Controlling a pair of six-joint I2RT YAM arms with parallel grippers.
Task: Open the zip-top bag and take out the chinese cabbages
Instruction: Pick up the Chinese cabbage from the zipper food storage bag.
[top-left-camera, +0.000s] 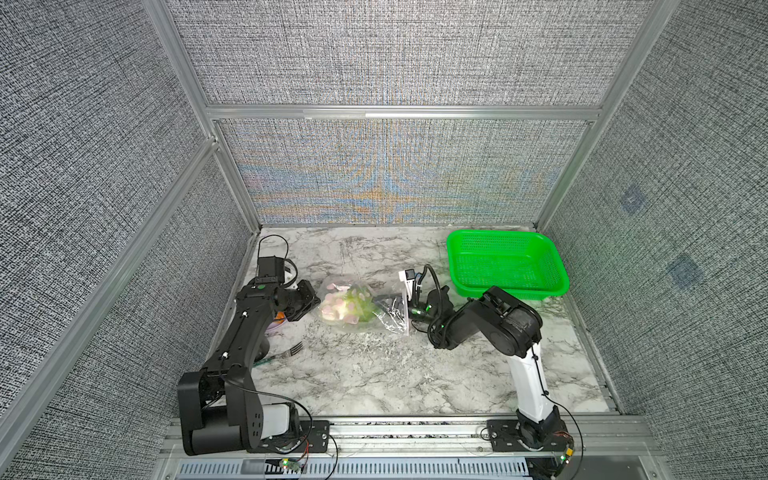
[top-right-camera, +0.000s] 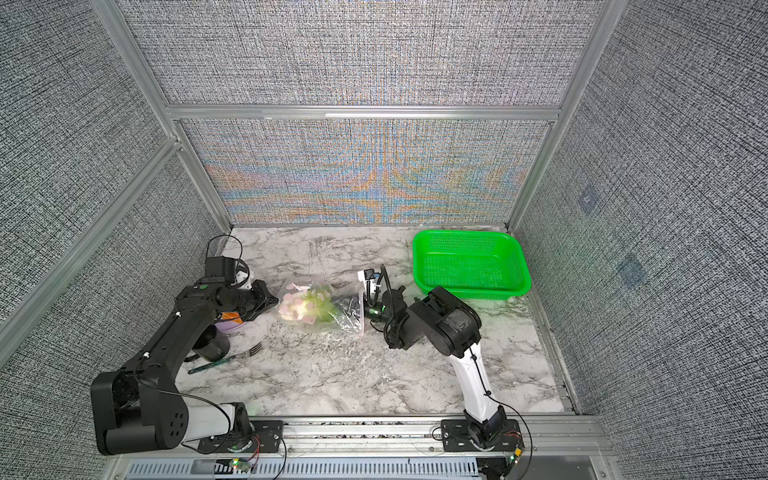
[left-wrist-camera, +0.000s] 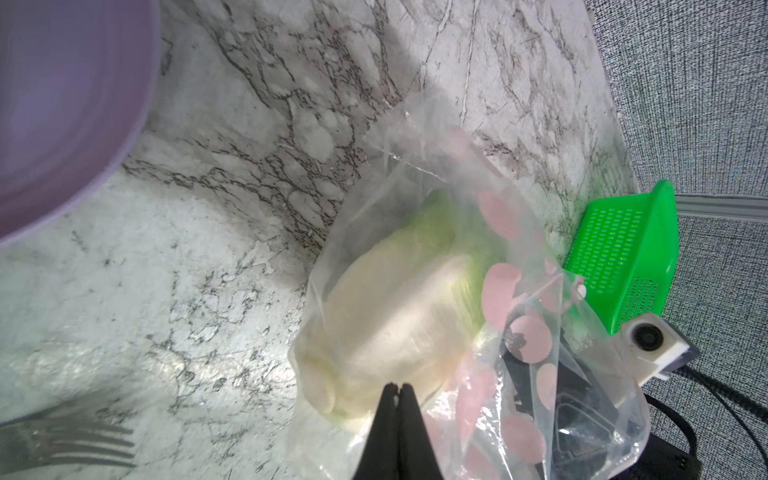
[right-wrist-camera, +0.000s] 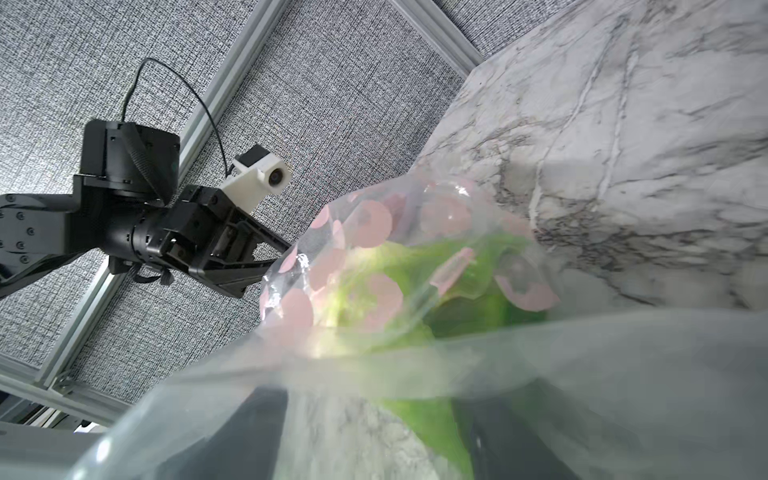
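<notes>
Wrist views alone show left pincer (left-wrist-camera: 399, 388) clenched on clear pink-dotted zip-top bag (left-wrist-camera: 436, 187); right pincer (right-wrist-camera: 382, 419) inside, by white-and-green cabbage (left-wrist-camera: 395, 311), grip unclear.

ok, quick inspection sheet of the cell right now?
Surface: marble-look table, no spills seen.
Job's things: dotted bag held up over mid-table, mouth open; cabbage inside.
Clutter: purple bowl, black cup, fork by left arm; empty green basket far right.
Pincers: left pincer shut on bag's closed end; right pincer open inside the mouth.
Cables: wrist cable loops, off the bag.
Surroundings: grey fabric walls, metal frame.
</notes>
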